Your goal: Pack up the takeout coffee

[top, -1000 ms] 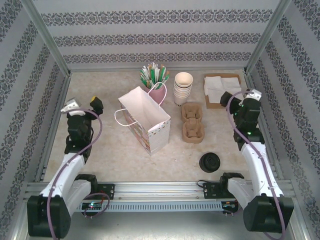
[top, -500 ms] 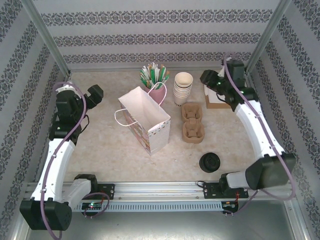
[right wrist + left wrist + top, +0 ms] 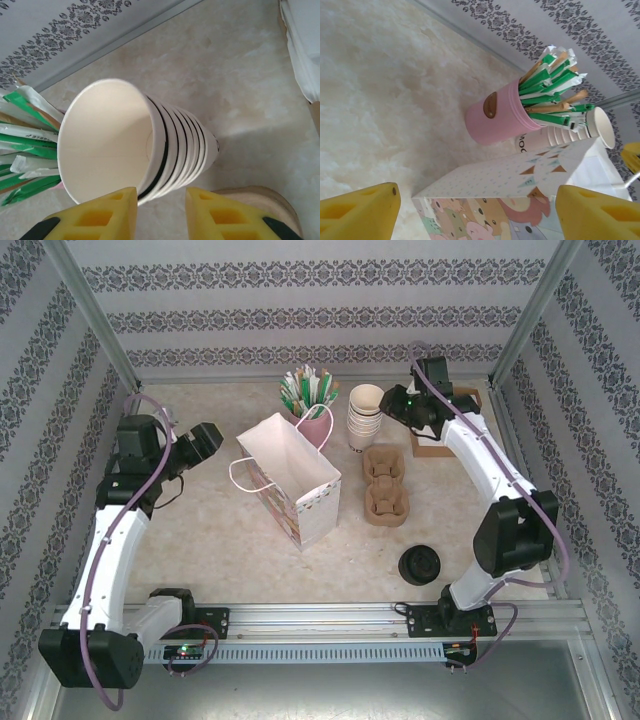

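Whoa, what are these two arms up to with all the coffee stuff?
Two robot arms are busy with a coffee-packing job. The right gripper has its fingers right at the top rim of the cup stack, with a gap showing between them. The left gripper hangs open beside the paper bag. The cardboard carrier is empty, and a black lid sits nearer the arms' bases.

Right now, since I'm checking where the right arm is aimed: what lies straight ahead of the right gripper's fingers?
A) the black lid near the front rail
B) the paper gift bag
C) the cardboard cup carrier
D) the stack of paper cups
D: in the right wrist view the stack of paper cups lies just past the right gripper, open rim toward the camera.
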